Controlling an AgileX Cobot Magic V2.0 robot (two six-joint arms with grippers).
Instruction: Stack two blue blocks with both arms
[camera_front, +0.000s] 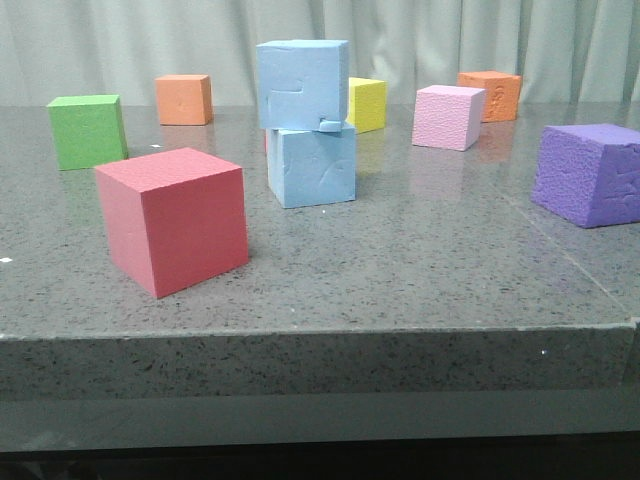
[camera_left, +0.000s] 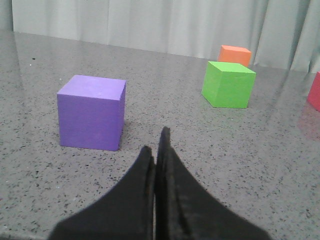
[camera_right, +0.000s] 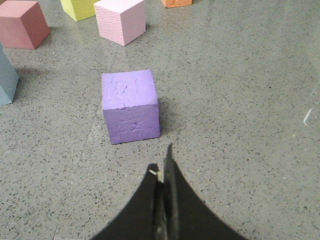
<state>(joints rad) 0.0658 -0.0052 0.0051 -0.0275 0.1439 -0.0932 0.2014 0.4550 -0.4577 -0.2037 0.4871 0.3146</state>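
In the front view the two sky-blue blocks stand stacked in the middle of the table. The upper blue block (camera_front: 302, 85) sits on the lower blue block (camera_front: 312, 165), shifted a little to the left and slightly turned. A corner of a blue block (camera_right: 6, 75) shows at the edge of the right wrist view. Neither gripper shows in the front view. My left gripper (camera_left: 155, 145) is shut and empty, low over the table. My right gripper (camera_right: 162, 160) is shut and empty, just short of the rough purple cube (camera_right: 130, 106).
Around the stack are a red cube (camera_front: 175, 220), a green cube (camera_front: 88, 130), two orange cubes (camera_front: 184, 99) (camera_front: 490, 95), a yellow cube (camera_front: 366, 103), a pink cube (camera_front: 448, 117) and the purple cube (camera_front: 590, 173). A smooth purple cube (camera_left: 91, 112) stands close ahead of the left gripper.
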